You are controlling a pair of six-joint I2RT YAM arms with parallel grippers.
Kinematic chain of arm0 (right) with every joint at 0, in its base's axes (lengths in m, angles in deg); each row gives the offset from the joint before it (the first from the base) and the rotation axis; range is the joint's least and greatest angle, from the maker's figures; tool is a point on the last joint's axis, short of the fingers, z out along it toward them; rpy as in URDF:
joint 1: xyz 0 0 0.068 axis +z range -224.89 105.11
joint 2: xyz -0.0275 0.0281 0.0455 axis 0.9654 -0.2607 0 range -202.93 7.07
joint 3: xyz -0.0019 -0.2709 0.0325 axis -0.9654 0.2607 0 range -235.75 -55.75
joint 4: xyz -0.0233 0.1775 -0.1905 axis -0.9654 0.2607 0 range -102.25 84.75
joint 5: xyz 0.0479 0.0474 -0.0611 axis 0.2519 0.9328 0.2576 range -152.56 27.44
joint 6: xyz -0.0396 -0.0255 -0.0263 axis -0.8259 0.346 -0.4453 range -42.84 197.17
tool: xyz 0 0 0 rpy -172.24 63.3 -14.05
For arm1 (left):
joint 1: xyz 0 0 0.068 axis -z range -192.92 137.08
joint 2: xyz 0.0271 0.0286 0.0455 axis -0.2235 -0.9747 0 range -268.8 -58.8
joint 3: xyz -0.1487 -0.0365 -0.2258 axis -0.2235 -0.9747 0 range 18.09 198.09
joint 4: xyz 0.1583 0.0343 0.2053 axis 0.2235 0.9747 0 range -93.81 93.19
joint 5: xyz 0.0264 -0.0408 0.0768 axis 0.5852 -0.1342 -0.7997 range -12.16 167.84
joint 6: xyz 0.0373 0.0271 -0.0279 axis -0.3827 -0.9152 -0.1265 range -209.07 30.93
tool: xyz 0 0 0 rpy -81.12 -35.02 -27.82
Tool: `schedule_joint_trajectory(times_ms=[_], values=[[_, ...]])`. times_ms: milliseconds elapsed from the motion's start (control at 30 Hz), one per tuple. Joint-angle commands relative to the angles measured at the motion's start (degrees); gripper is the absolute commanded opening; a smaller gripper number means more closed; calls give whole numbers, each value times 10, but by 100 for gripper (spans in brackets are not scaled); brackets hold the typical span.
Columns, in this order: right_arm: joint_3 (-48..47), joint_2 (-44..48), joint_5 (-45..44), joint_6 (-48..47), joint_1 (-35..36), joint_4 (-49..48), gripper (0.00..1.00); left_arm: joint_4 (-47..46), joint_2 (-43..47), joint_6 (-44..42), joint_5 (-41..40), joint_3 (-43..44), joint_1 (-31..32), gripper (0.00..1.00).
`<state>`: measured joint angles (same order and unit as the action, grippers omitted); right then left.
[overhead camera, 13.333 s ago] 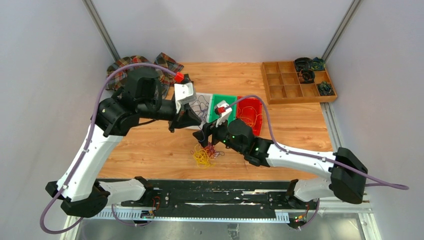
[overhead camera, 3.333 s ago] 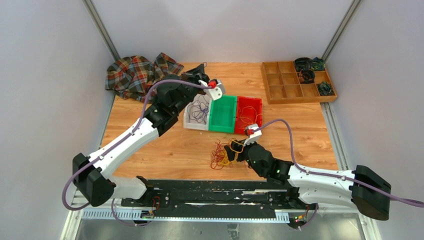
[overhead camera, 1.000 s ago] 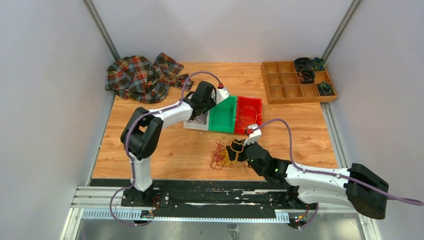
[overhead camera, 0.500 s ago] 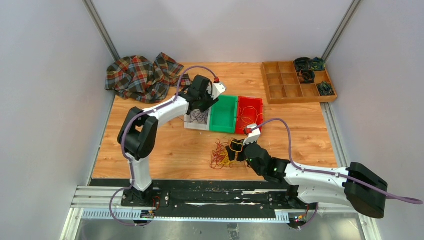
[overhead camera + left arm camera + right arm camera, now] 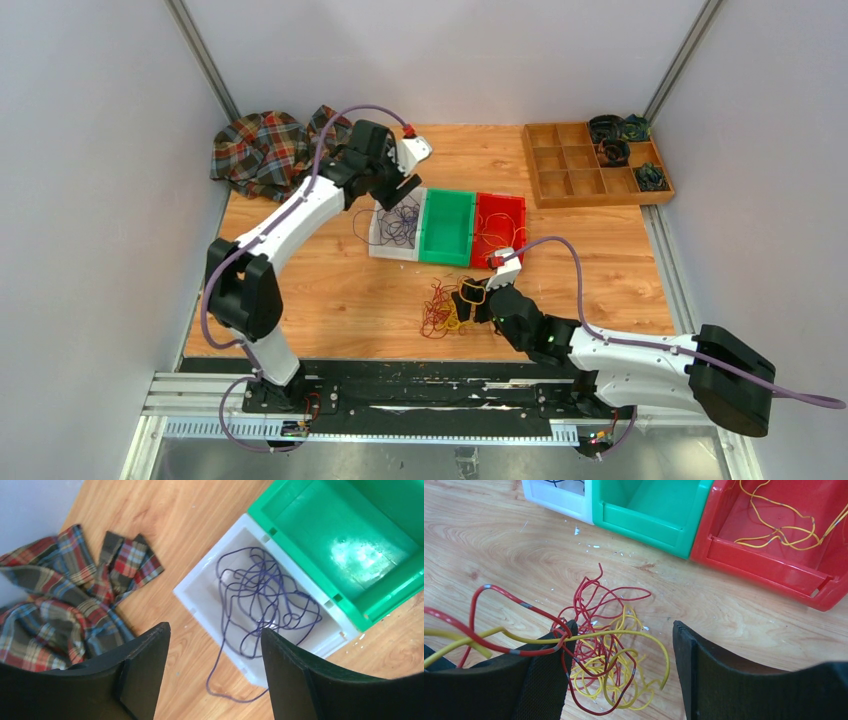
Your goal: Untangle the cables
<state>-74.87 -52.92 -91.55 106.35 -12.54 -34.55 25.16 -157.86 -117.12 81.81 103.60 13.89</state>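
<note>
purple cable (image 5: 260, 600) just landed in the white bin (image 5: 200, 597), left gripper (image 5: 214, 632) let go and hangs open; the cable's trailing loop comes next.

cables (image 5: 272, 611) in l bin (image 5: 200, 599); tangle (image 5: 440, 310) on table (image 5: 330, 292) in front.

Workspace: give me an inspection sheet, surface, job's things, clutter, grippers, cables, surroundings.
Surface: wooden table, white flecks near the bins.
Job's things: purple wire in white bin, one loop trailing onto table; yellow wire in red bin; green bin empty; red-yellow tangle on table.
Clutter: plaid cloth far left; wooden tray far right.
Grippers: left gripper open above white bin; right gripper open over tangle, strands lying across it.
Cables: lilac arm cables along both arms.
Surroundings: grey walls.
</note>
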Motion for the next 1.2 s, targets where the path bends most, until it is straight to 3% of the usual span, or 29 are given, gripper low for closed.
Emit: schedule_joint_trajectory(times_ms=[0,333,433,533,733,1000,1167], values=[[-8,4,-6,8,-14,-9,69,43,54,2,31,-12,-45,71],[-3,10,-5,8,-14,-14,69,-31,72,113,49,-112,-143,67],[-3,10,-4,9,-13,-14,69,-33,60,174,88,-116,-169,70],[-4,8,-4,8,-13,-14,69,-58,58,211,124,-143,-187,79],[-5,7,-4,8,-14,-15,69,-85,51,236,190,-192,-196,78],[-7,4,-2,7,-13,-14,68,-132,28,260,221,-209,-214,55],[-8,0,-2,7,-14,-14,68,-158,34,281,232,-213,-215,25]])
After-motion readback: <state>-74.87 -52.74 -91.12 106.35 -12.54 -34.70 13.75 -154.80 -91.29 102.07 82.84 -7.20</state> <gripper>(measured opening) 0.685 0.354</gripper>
